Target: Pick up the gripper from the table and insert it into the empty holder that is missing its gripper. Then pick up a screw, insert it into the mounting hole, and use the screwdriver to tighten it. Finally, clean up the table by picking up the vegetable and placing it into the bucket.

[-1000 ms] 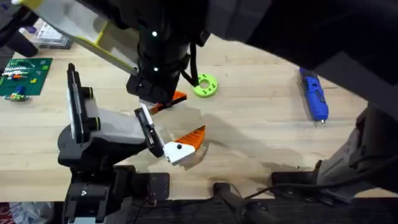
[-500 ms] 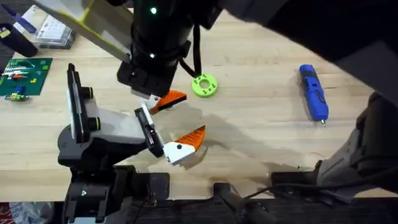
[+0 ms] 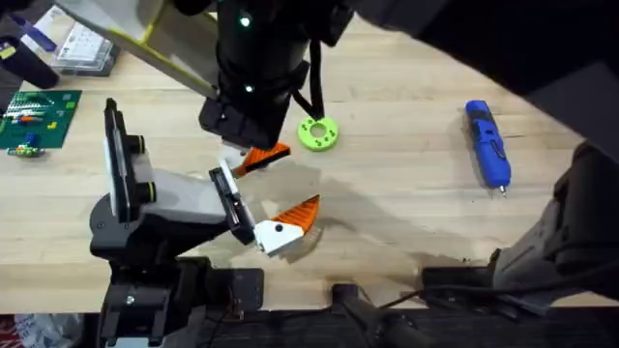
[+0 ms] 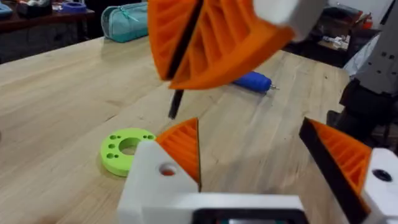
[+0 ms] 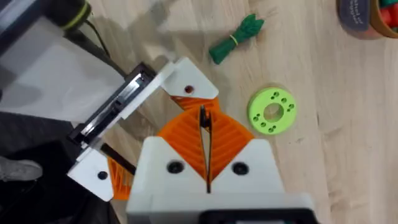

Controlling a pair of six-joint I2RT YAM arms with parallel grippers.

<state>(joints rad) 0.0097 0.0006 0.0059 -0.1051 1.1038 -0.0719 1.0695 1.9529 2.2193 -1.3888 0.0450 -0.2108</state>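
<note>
Seen from above, right gripper (image 3: 244,145) reached in from the top of the frame to left of centre, orange pads pressed together with a thin dark line between them; cannot tell whether anything is pinched there. Just under it, in the air, the left gripper's orange finger (image 3: 263,157) with its white base, mounted beside the black bracket (image 5: 118,102) at the front of the grey-white unit in the lower left. In the right wrist view, white base with its round hole poking out past the closed pads, right beside that bracket. Left gripper (image 4: 261,155) wide open, nothing between its fingers, the far one bearing a black dot on its base. Green ring (image 3: 318,133) just right of the right gripper. Blue screwdriver (image 3: 488,145) well apart at the upper right, tip toward the lower edge. Green vegetable (image 5: 236,38) lying near the ring.
</note>
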